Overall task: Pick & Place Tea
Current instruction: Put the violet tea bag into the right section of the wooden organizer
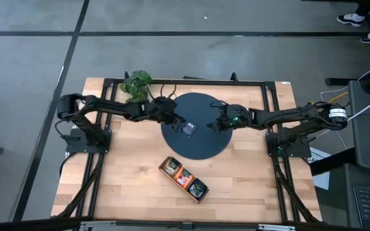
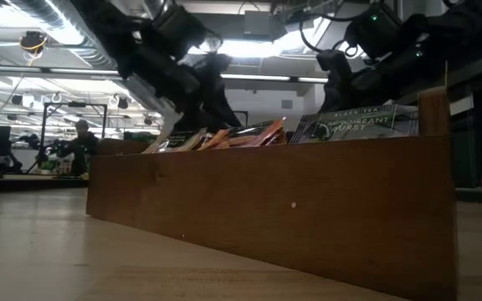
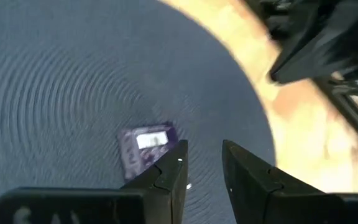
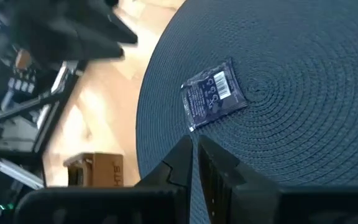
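Fingers of our left gripper (image 3: 202,163) stand a little apart and hold nothing, hovering over the dark round mat (image 1: 201,144) just beside a single blue tea sachet (image 1: 188,129) that lies flat near the mat's middle (its barcode side faces up in the right wrist view). Our right gripper (image 4: 195,144) has its fingers nearly together, also empty, above the mat on the sachet's other side. Nearer the front of the wooden surface (image 1: 133,186) we see the long wooden tray (image 1: 184,179) with more tea sachets standing in its three compartments.
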